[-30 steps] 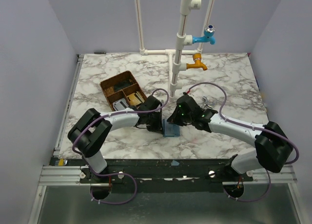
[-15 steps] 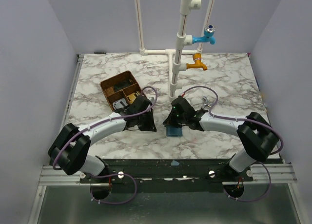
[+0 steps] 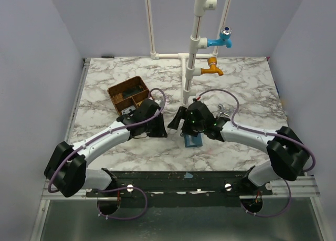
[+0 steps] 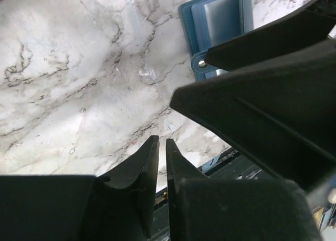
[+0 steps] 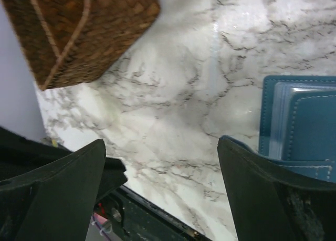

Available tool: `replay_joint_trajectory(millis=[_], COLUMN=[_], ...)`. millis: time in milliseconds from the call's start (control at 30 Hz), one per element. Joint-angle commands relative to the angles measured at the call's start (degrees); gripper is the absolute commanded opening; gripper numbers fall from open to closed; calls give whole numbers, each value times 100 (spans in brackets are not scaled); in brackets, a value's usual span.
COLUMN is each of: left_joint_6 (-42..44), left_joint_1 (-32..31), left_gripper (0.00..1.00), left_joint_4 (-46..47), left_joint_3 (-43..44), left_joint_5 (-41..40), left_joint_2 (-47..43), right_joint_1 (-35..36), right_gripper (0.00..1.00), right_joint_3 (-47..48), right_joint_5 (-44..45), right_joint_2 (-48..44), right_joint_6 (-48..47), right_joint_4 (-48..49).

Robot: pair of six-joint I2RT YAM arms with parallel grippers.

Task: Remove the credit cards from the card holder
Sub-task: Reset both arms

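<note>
With the right gripper point(image 5: 160, 191) fingers apart and the left gripper point(image 4: 161, 162) fingers nearly together, gripping nothing, the unrestrained card holder point(image 3: 192, 140) may slide across the surface point(image 3: 247, 88) when contacted.

Marble-pattern table point(image 3: 247, 88) sat inside plain pale lavender walls point(image 3: 31, 67), white pipe frame point(image 3: 195, 41) with blue and orange taps behind.

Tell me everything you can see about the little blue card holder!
The card holder is a small flat blue sleeve with stitched edges, a pale shiny slot on its face and a small metal stud at its edge. It looks like leather. It lies flat on the marble table, just under the right gripper, whose jaws are wide open, not holding it.
</note>
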Motion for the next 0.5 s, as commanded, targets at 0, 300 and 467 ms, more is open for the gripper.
replay_joint_trajectory(millis=[0, 300, 467], left_joint_6=[194, 333, 412], left_joint_1=[52, 99, 144], left_gripper=[14, 19, 33], left_joint_4=[-229, -422, -413], left_joint_3=[393, 854, 1011], left_joint_5=[-172, -219, -212], left_joint_2=[-202, -370, -505], right_joint_1=[24, 21, 17], right_gripper=[91, 96, 99], right_joint_3=[192, -66, -316], right_joint_5=[-10, 778, 1335], right_joint_2=[-556, -1731, -2495], right_joint_6=[-150, -435, -542], right_joint_4=[-194, -801, -1179])
